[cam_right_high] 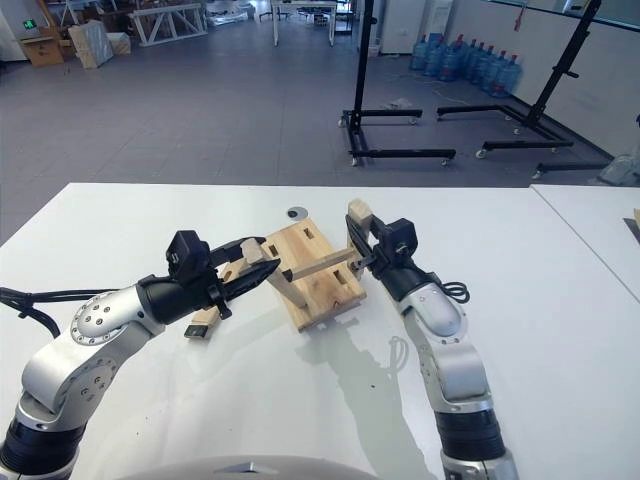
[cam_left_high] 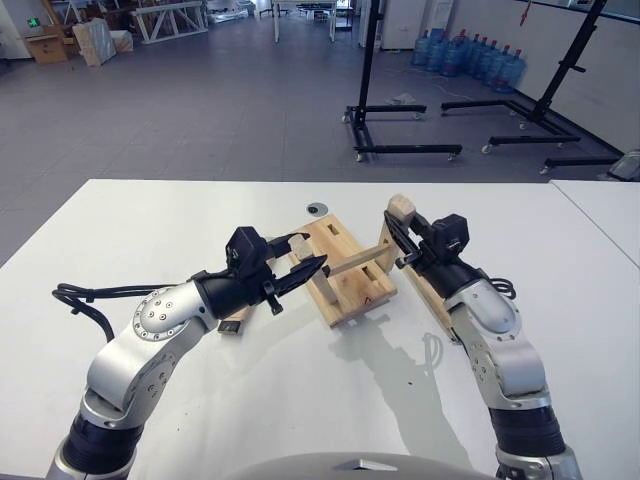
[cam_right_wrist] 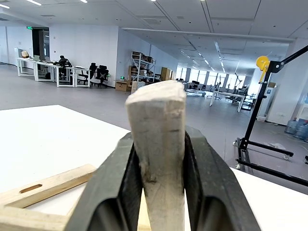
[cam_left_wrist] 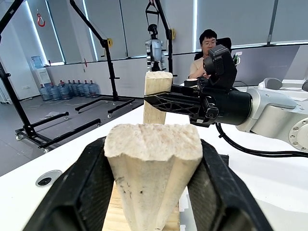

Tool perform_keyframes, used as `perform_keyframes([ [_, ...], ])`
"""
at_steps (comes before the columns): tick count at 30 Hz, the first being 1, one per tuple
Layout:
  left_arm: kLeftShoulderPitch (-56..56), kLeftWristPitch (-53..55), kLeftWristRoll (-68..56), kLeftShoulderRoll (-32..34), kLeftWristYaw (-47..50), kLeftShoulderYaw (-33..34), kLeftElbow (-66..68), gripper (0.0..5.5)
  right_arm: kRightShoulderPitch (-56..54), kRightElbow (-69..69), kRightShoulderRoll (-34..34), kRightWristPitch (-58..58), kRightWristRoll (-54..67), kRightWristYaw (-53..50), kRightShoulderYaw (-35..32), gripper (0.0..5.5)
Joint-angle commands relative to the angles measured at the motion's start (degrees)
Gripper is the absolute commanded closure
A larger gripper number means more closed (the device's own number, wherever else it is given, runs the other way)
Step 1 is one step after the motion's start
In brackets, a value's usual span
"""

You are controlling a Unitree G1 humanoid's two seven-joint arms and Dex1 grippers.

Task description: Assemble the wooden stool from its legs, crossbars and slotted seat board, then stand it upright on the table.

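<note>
While the pale slotted wooden seat board point(cam_left_high: 350, 285) lies flat on the white table point(cam_left_high: 150, 230), your stool is judged part-built, not yet upright. Your left gripper point(cam_left_high: 315, 250) clamps the pale wooden left leg point(cam_left_wrist: 153, 163) and your right gripper point(cam_left_high: 398, 240) the matching right leg point(cam_right_wrist: 159, 134), with a thin wooden crossbar point(cam_left_high: 355, 264) running between them, both grippers raised above the table

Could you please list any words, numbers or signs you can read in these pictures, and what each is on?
None can be read.
Green sign in the far room: too small.
Water bottles: labels blurred.
Seat board: small dark mark, too small to read.
Legs: no print.
</note>
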Motion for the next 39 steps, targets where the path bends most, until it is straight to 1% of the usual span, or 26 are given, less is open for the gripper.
perform_keyframes([
  [1,3.08,3.71,1.21,0.63,-0.11,-3.56,1.82,3.49,3.57,-1.78,-0.63,7.33,4.2,3.47,1.94,4.51],
  [4,3.89,3.55,1.59,-0.19,1.1,-3.91,1.14,3.49,4.43,-3.29,-2.15,9.48,6.0,4.07,0.79,4.51],
  [11,5.9,2.89,2.84,-1.48,3.55,-5.05,0.03,3.49,2.8,-1.88,-3.9,12.01,8.34,4.23,-2.32,4.51],
  [17,6.92,2.62,2.57,-1.86,4.48,-4.62,-0.83,3.49,1.24,-0.87,-5.32,10.64,5.49,3.3,-3.52,4.51],
  [22,7.47,1.98,3.67,-1.21,3.99,-5.28,-0.95,3.49,-2.36,-3.02,-7.79,15.17,7.44,2.87,-6.26,4.51],
  [25,7.76,1.67,4.43,-1.41,4.13,-6.05,-0.95,3.49,-3.41,-3.12,-9.35,15.99,5.98,3.38,-5.77,4.51],
  [31,8.07,1.38,4.27,-1.3,3.86,-6.07,-1.07,3.49,-0.8,-5.53,-9.54,16.02,3.47,4.16,-2.06,4.51],
  [35,9.01,1.31,4.09,-0.97,3.9,-5.72,-1.74,3.49,2.06,-5.83,-9.95,15.76,2.68,4.98,-1.18,4.51],
  [39,9.5,1.27,4.49,-1.5,4.5,-6.14,-2.13,3.49,2.34,-5.66,-9.85,15.89,2.74,5.41,-1.06,4.51],
])
